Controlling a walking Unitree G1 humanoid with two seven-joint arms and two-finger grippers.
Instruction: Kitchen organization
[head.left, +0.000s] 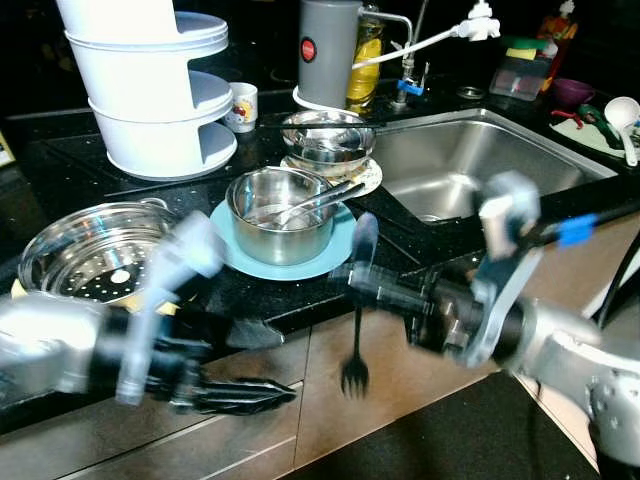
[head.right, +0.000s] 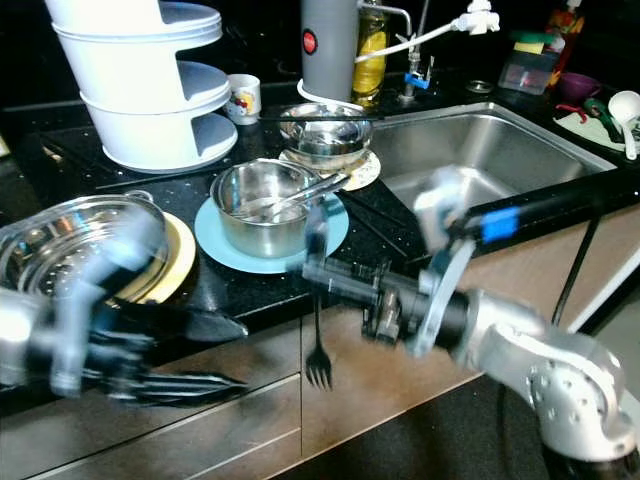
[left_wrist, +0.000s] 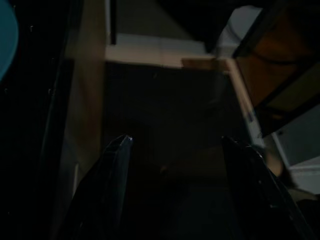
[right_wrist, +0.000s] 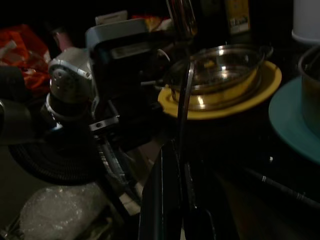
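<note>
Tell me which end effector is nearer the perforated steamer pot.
Left. The left end effector is held higher than the counter edge in front of the steamer pot; the right end effector, gripping the fork, is farther right.

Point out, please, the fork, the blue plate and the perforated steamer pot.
fork (head.left: 354, 372), left eye view, on its tines.
blue plate (head.left: 335, 255), left eye view, on its bare rim.
perforated steamer pot (head.left: 85, 265), left eye view, on its holed floor.

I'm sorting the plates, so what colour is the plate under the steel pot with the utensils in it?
Light blue plate, clearest in the left eye view.
</note>
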